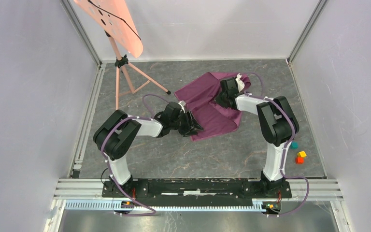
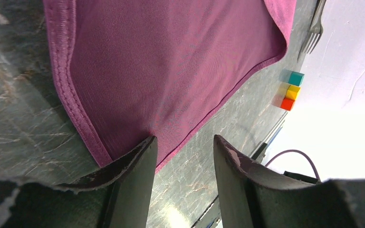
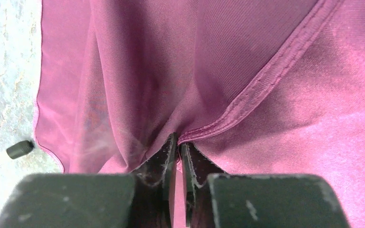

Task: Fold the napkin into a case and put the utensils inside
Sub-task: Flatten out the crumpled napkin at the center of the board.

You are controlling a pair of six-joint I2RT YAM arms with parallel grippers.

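While the right gripper (image 3: 178, 140) bites: its jaws are pressed together on a stitched hem of the soft plum-maroon rectangular fabric napkin (image 1: 205, 99), and the cloth bunches into creases around the pinch.
Napkin: it lies rumpled and partly doubled over on the grey marbled table top (image 1: 174, 159), mid-table between the two arms. It is no narrow case yet, so the folding looks to be at an early stage.
Left gripper (image 2: 183, 142): its jaws stand partly apart with nothing clamped between them, at the napkin's near corner. One finger (image 2: 140, 156) sits over the hem and the other over bare table.
Left grip: slide the corner fully between the fingers before closing, taking the hem rather than loose middle cloth, so the hold does not slip.
Fold: raise both held points together and keep them low. Carry the edge across with light tension so the hems meet straight, then flatten the bunching at the right pinch.
Fork: a slim silvery metal fork (image 2: 313, 28) lies past the napkin's far corner, apart from the cloth. No second utensil can be made out.
Cubes: the small teal, yellow and orange cubes (image 2: 292, 91) sit well off to the right and are best left undisturbed.
Risk: a one-sided pull would probably skew the fold or drag the cloth onto the fork.
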